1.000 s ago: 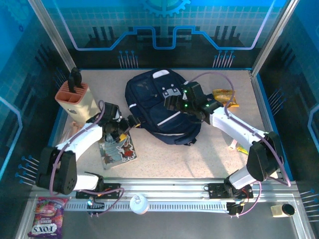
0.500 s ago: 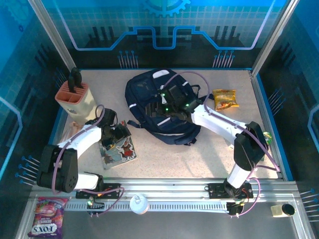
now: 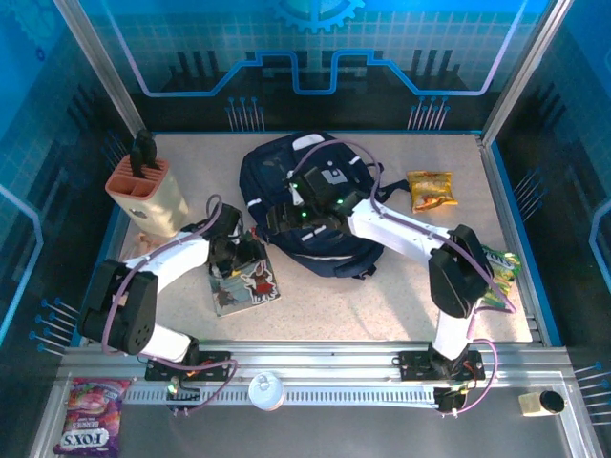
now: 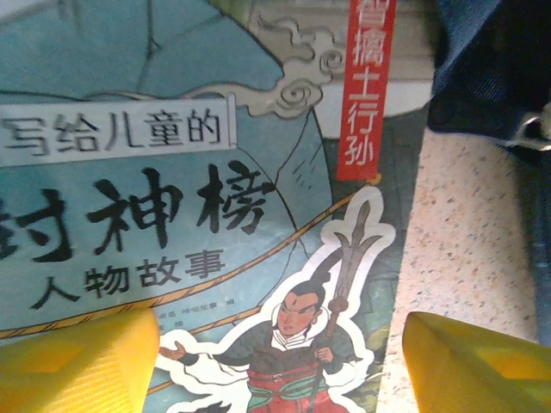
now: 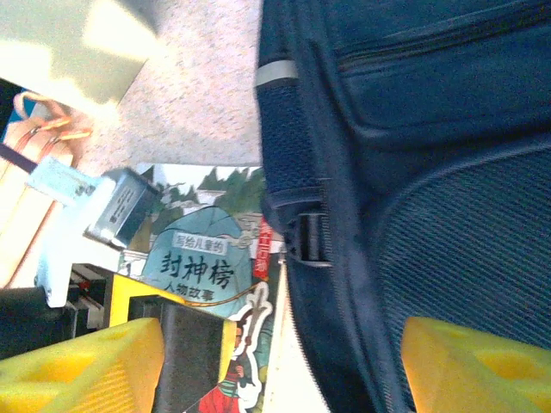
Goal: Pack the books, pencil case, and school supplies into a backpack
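Observation:
The navy backpack (image 3: 320, 205) lies flat mid-table. A thin cartoon-covered book (image 3: 250, 286) lies at its lower left, touching it. My left gripper (image 3: 239, 256) hovers open over the book (image 4: 172, 172); one fingertip (image 4: 77, 361) is above the cover, the other above bare table past the book's edge. My right gripper (image 3: 282, 221) is open over the backpack's (image 5: 413, 172) left side, its fingers astride the zipped edge. A strip of pale pink (image 3: 143, 239), probably the pencil case, shows by the knife block, half behind the left arm. The school supplies are hidden.
A peach-and-cream knife block (image 3: 148, 196) stands at the far left. A yellow-orange snack bag (image 3: 431, 189) lies right of the backpack, and a green item (image 3: 496, 272) sits by the right wall. The two grippers are close together; the left gripper (image 5: 172, 344) shows in the right wrist view.
My right arm has swung left across the backpack to its left edge. The left gripper and the book have shifted slightly right, toward the backpack.

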`<state>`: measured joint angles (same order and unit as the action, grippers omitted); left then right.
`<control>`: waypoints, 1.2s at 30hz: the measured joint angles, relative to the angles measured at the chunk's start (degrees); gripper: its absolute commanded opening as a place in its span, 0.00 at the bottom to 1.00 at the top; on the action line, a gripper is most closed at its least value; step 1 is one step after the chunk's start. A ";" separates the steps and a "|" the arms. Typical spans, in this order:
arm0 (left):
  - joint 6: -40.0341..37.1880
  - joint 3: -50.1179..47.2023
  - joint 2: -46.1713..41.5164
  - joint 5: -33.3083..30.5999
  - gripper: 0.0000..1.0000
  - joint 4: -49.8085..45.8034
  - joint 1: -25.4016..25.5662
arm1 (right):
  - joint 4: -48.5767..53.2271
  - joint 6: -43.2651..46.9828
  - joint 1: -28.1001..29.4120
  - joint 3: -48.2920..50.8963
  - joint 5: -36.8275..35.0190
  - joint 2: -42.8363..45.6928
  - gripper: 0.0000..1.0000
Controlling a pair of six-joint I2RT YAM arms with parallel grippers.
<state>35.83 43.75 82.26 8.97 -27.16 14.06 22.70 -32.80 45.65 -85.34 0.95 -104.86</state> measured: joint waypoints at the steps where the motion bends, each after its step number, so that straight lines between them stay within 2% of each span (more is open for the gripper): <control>1: 0.00 0.02 -1.33 -0.17 0.70 -0.59 -1.14 | 0.09 0.20 0.63 -0.76 0.24 -0.83 0.66; 9: -0.22 -3.74 -10.29 -1.09 0.61 -3.67 -16.41 | 3.74 2.54 6.47 -9.44 1.01 -10.58 0.54; 13: -0.11 -7.78 -10.69 -0.98 0.62 -4.46 -20.35 | 7.21 4.87 9.01 -14.58 0.28 -16.87 0.51; 23: 0.20 -10.58 -9.75 2.95 0.66 -2.73 -21.46 | 15.30 8.79 10.82 -24.04 -3.08 -29.55 0.55; 28: 0.15 -10.58 -7.85 5.95 0.66 -1.20 -21.46 | 16.06 9.14 10.82 -25.09 -3.52 -30.05 0.57; 32: 0.07 -10.58 -7.28 6.86 0.71 -0.83 -21.53 | 16.06 9.07 10.58 -25.16 -3.06 -30.14 0.57; 36: 0.02 -10.58 -7.28 7.37 0.71 -0.70 -21.53 | 15.76 8.83 10.16 -24.87 -1.95 -30.14 0.57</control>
<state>35.86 33.17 74.98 16.34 -27.86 -7.46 38.46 -23.97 55.81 -110.21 -0.99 -135.00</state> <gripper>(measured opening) 0.710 0.574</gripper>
